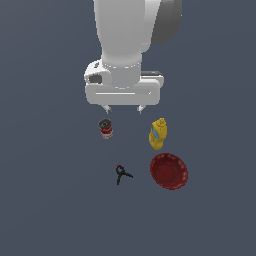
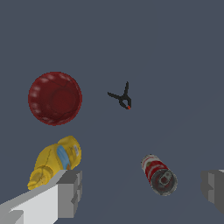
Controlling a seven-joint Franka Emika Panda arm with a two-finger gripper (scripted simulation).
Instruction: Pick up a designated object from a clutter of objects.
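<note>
Gripper (image 1: 123, 108) hung spread wide and empty above the clutter.
The can (image 1: 105, 128) stood upright near the bottle (image 1: 158, 133), between the fingers (image 2: 68, 192) in the wrist view, suggesting a lined-up descent.

I see the red-and-white cylindrical can (image 2: 159, 174) standing between my spread grey fingers (image 2: 70, 192); yellow squeeze bottle (image 2: 54, 161) touches one.

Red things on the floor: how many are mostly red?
2. The bowl lies at the exterior view's lower right, below the yellow bottle. The red-and-white can stands upright, left of the bottle. None seems hidden.
</note>
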